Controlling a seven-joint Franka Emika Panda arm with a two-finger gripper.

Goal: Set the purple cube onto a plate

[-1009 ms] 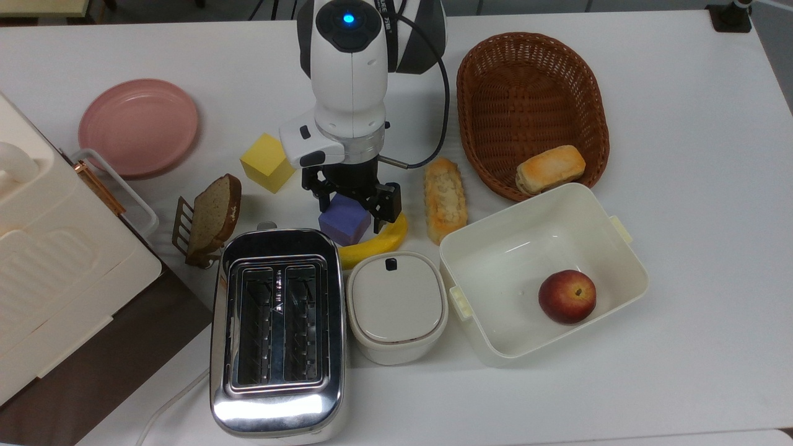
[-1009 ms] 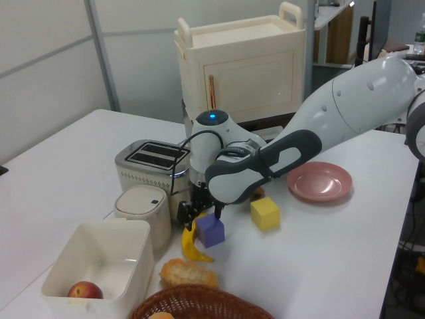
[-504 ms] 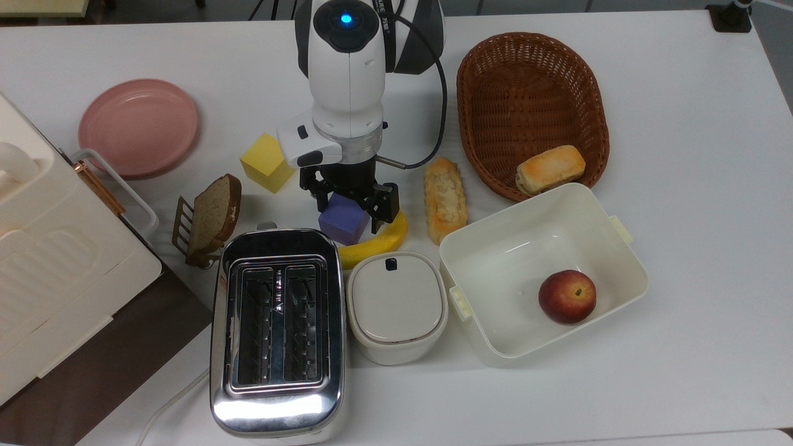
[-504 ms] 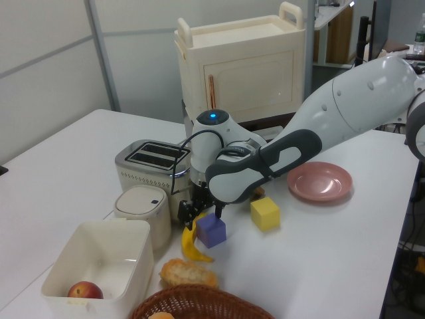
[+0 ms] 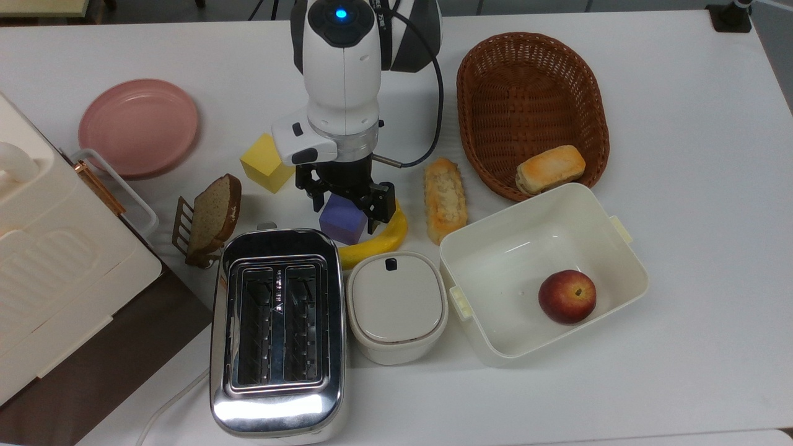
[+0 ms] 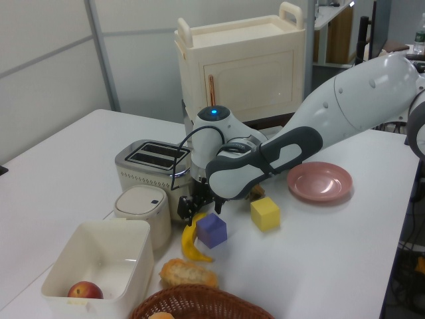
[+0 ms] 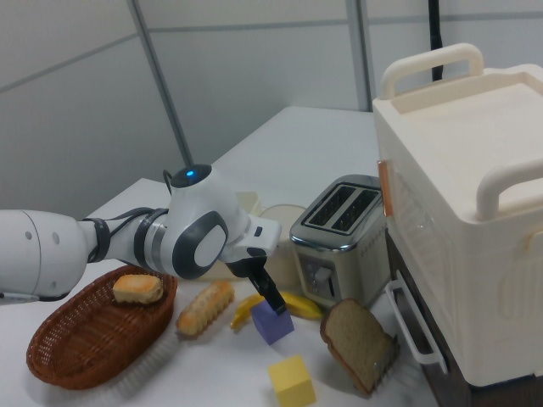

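Top view: the gripper (image 5: 344, 201) hangs over the purple cube (image 5: 342, 220), its two black fingers (image 5: 384, 205) spread to either side of the cube's upper part; whether they touch it cannot be told. The cube sits on the white table (image 5: 681, 155) at the toaster's (image 5: 277, 331) 1 o'clock corner, with the banana (image 5: 379, 238) curving just beside it at 4 o'clock. The yellow cube (image 5: 266, 162) lies at 10 o'clock from the purple one, and the pink plate (image 5: 138, 126) is well apart, further out at 10 o'clock, bare. A slice of brown bread (image 5: 214, 214) leans in a small rack at the purple cube's 9 o'clock. A long bread roll (image 5: 443, 198) lies at its 3 o'clock. The wicker basket (image 5: 531, 80) holds a bun (image 5: 550, 168); the open white box (image 5: 544, 272) holds a peach (image 5: 567, 296). A lidded white container (image 5: 396, 306) stands between toaster and box.

Left view: the gripper (image 6: 199, 207) is above the purple cube (image 6: 211, 230), which rests on the table beside the banana (image 6: 191, 244). The plate (image 6: 319, 181) lies at the cube's 2 o'clock, beyond the yellow cube (image 6: 265, 213).

Right view: one finger (image 7: 268, 292) reaches down to the purple cube's (image 7: 272, 324) top edge; the banana (image 7: 293, 303) lies behind.
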